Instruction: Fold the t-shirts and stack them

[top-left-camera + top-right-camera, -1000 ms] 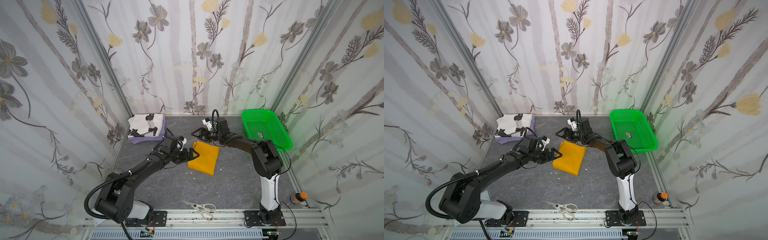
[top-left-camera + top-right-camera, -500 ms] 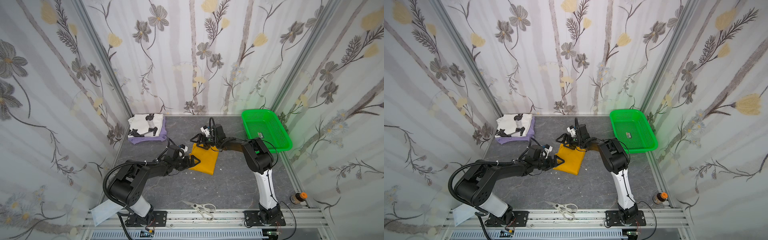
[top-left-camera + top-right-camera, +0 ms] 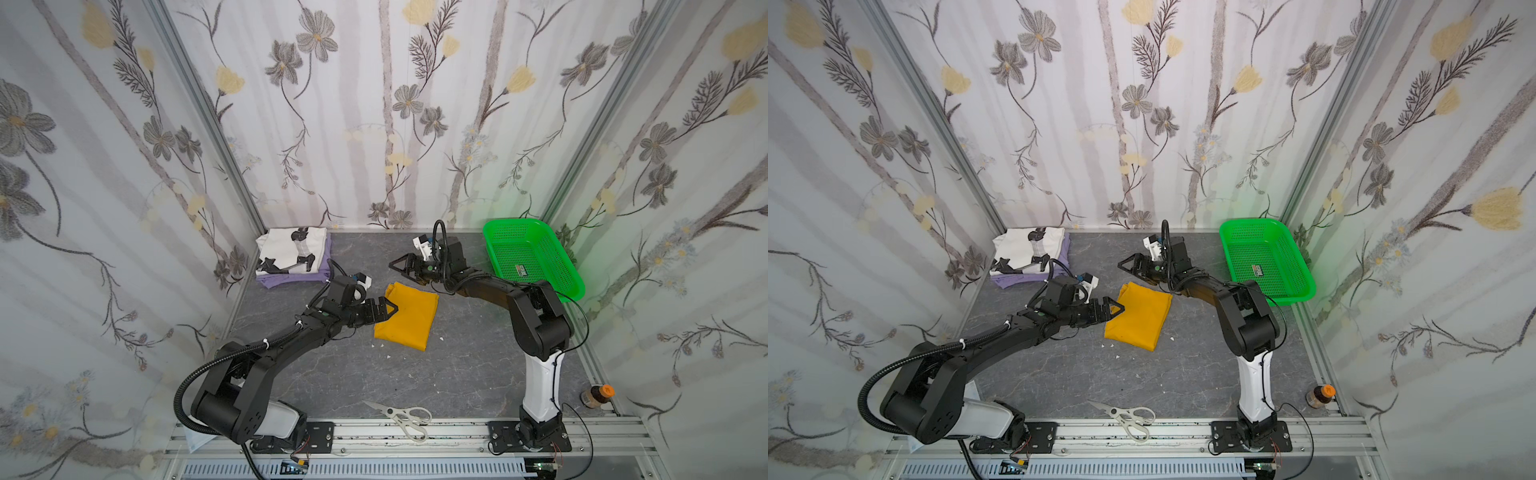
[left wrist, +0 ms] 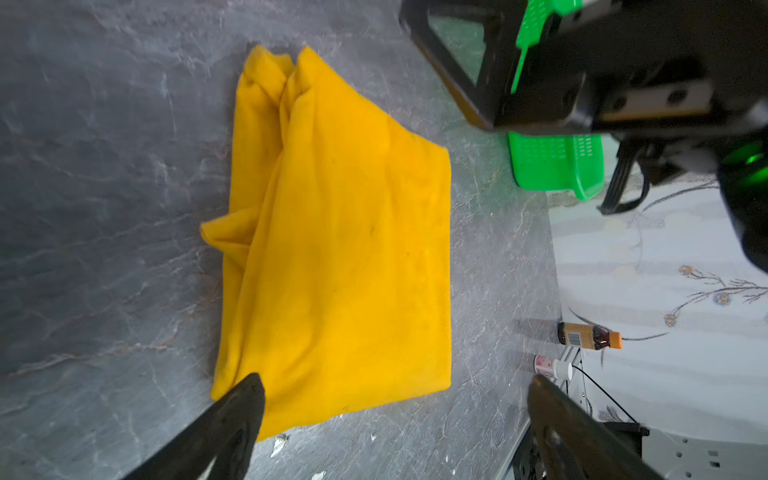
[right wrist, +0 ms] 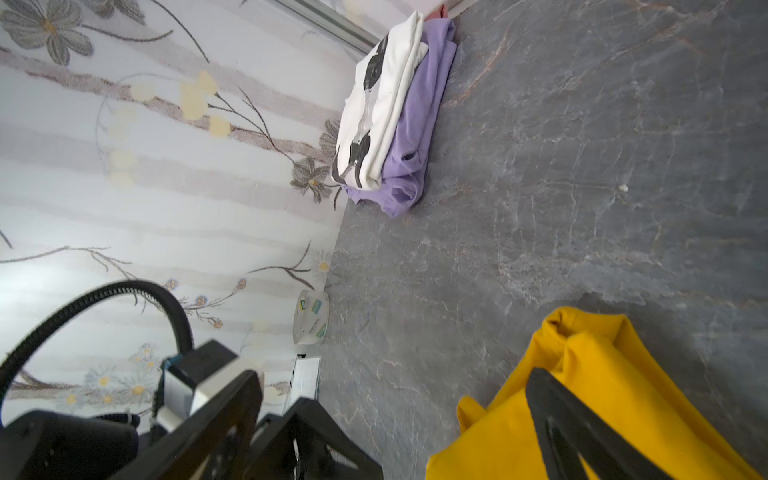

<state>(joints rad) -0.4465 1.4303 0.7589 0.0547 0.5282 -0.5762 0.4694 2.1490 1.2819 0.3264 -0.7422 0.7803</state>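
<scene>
Top views, surface and room?
— Grey marbled counter [image 3: 374,374]; floral wallpaper [image 3: 374,124] on three sides. Green basket [image 3: 515,224] far right, scissors [image 3: 401,415] by the front rail.
— T-shirts?
— Mustard-yellow t-shirt [image 3: 409,318] folded mid-counter. White printed t-shirt [image 3: 291,249] atop lavender t-shirt [image 3: 291,279], far-left corner.
— Hands?
— Left hand [image 3: 388,311] spread at the yellow edge; right hand [image 3: 401,270] spread near its far corner.
</scene>
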